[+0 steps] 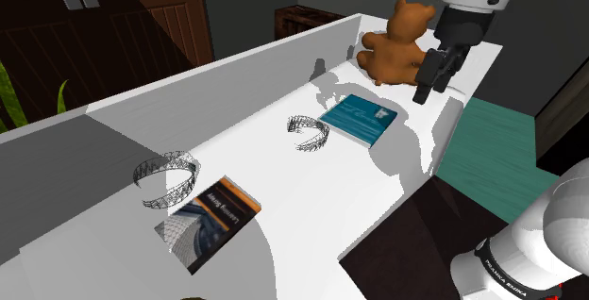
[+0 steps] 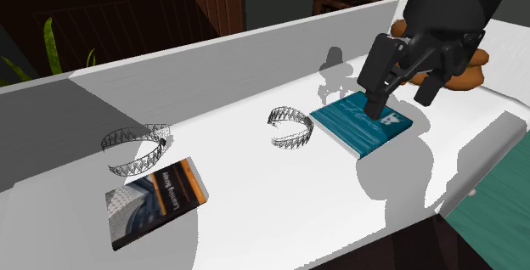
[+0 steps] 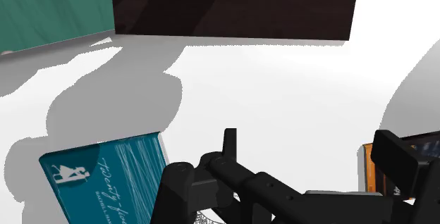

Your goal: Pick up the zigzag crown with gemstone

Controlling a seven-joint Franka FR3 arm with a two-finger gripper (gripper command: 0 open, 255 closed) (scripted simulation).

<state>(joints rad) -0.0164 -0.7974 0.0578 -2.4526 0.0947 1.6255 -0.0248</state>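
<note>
Your claw (image 2: 397, 105) hangs wide open, close to the teal hardcover book (image 2: 363, 122). One grey wire zigzag crown (image 2: 291, 126) lies just beyond that book, and a second wire crown (image 2: 136, 147) lies well past it (no gemstone discernible on either). You may grab the wrong one.

Place: we take this for a home.
Door: dark panelled door (image 1: 165, 10), well beyond the gripper (image 1: 431, 86).
Toy: we see a teddy bear (image 1: 396, 43) just beside the gripper.
Books: teal book (image 1: 359, 119) beneath the gripper, second book (image 1: 208, 221) well apart.
</note>
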